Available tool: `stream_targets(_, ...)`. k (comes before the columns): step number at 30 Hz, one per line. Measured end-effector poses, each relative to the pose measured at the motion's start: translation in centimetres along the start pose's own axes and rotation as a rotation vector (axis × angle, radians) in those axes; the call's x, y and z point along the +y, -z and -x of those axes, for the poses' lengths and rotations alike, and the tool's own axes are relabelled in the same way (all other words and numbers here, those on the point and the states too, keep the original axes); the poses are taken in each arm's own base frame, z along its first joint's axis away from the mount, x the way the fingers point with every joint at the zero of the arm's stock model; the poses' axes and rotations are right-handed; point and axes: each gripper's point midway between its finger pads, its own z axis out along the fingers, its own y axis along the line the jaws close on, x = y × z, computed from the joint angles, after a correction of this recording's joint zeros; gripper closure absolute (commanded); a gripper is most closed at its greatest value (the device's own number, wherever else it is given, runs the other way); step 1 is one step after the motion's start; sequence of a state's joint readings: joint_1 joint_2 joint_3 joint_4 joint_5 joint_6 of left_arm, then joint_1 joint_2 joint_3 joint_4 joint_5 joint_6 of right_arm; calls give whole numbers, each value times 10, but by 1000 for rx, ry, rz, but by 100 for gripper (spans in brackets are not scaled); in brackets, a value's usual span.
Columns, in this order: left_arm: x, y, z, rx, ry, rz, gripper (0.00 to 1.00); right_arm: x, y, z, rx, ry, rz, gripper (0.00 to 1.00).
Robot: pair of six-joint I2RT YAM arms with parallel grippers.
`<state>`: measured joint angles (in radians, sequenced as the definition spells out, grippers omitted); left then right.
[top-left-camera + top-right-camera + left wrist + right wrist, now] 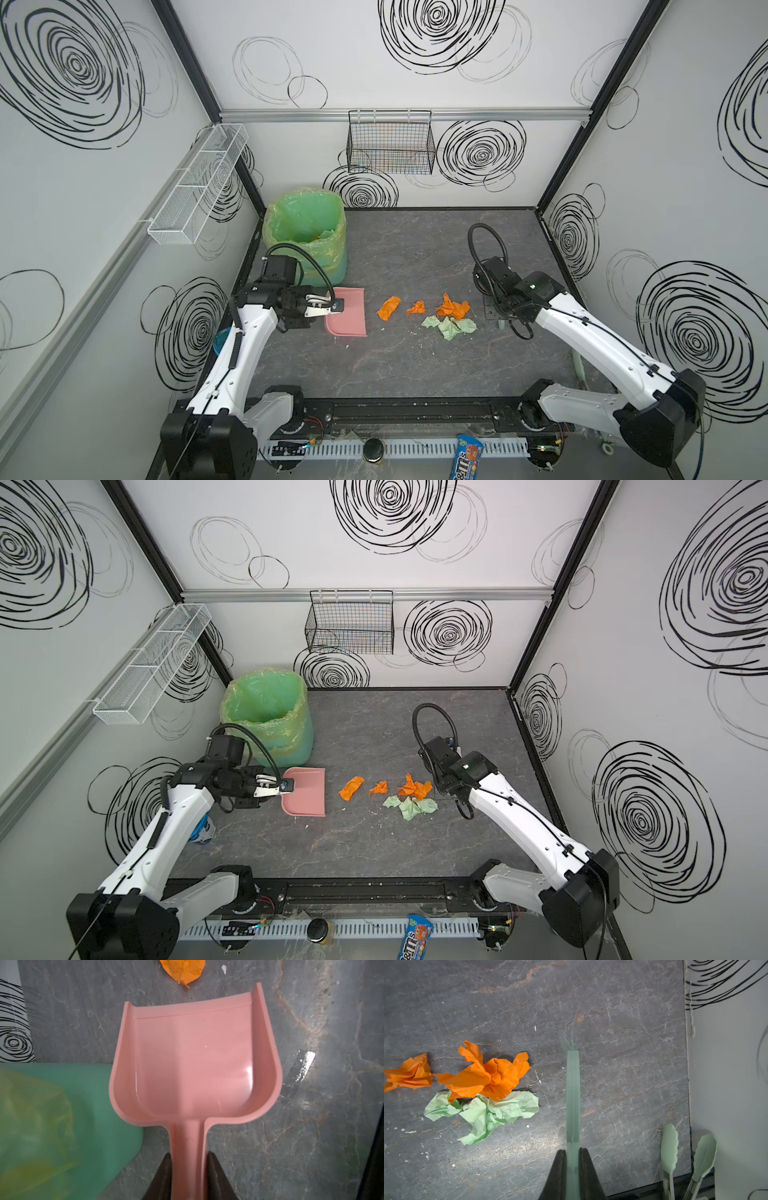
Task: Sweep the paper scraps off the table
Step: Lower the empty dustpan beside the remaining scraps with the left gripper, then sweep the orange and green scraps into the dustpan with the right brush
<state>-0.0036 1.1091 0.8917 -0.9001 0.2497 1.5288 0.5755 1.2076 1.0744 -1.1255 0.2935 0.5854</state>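
Several crumpled paper scraps lie mid-table (pixel 415 374): an orange wad (pixel 389 308) nearest the pan, a small orange one (pixel 416 308), then a bigger orange wad (pixel 453 308) touching pale green ones (pixel 449 327); the right wrist view shows the orange (pixel 488 1076) and green (pixel 496 1111) pile. My left gripper (pixel 189 1155) (pixel 336 306) is shut on the handle of a pink dustpan (pixel 193 1059) (pixel 305 791), which is empty, its mouth facing the scraps. My right gripper (pixel 572 1150) is shut on a pale green brush (pixel 572 1095), right of the pile, bristles apart from it.
A green-lined bin (pixel 307 237) stands just behind the dustpan. Pale green tongs (pixel 669 1147) lie by the right wall. A blue candy packet (pixel 467 457) and a black round knob (pixel 372 449) sit on the front ledge. Wire baskets (pixel 390 143) hang on the walls.
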Motion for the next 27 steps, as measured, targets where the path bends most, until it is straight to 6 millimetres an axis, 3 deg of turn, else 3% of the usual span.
stream_targets(5,-3,-32,-3,26,-19,-52,100,8,-22,-13,117,23,-55,100)
stream_targets(9,4,-51,-1,33,-18,-88,100,14,-29,-17,151,40,-71,100)
stream_targets(17,30,-68,7,44,-8,-134,100,23,-29,-15,159,50,-50,100)
stream_targets(27,33,-83,15,65,-4,-175,100,36,-31,-16,168,72,-25,100)
